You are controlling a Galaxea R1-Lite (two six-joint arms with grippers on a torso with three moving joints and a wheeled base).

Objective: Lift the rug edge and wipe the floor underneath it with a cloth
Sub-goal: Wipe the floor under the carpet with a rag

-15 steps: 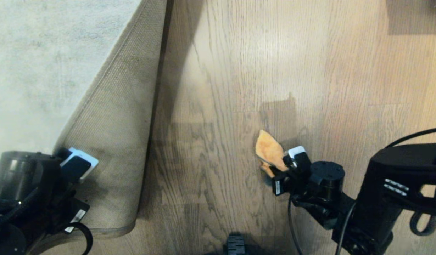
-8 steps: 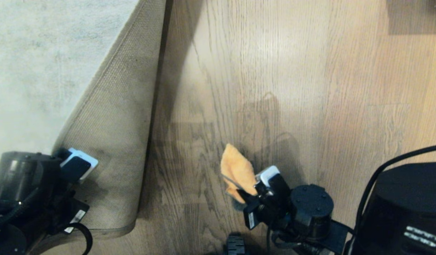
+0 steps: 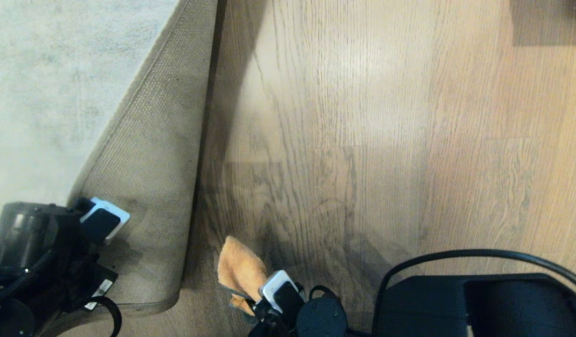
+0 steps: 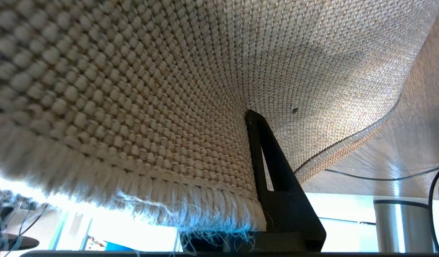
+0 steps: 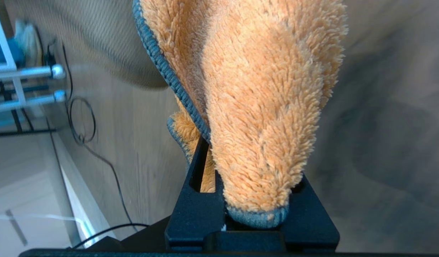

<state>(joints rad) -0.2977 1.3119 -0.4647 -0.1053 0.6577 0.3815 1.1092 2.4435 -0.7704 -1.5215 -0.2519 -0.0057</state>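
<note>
head view: left claw (image 3: pixel 105 217) pinches raised rug edge (image 3: pixel 147 154); right claw (image 3: pixel 269 292), low, grips cloth (image 3: pixel 239 271).

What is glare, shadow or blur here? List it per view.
Head view: a pale sheen on the floor, a dark shadow beside the lifted rug edge. Left wrist view: near weave out of focus, blown-out brightness under the fringe. Right wrist view: the cloth sharp, surroundings smeared by motion blur.
</note>
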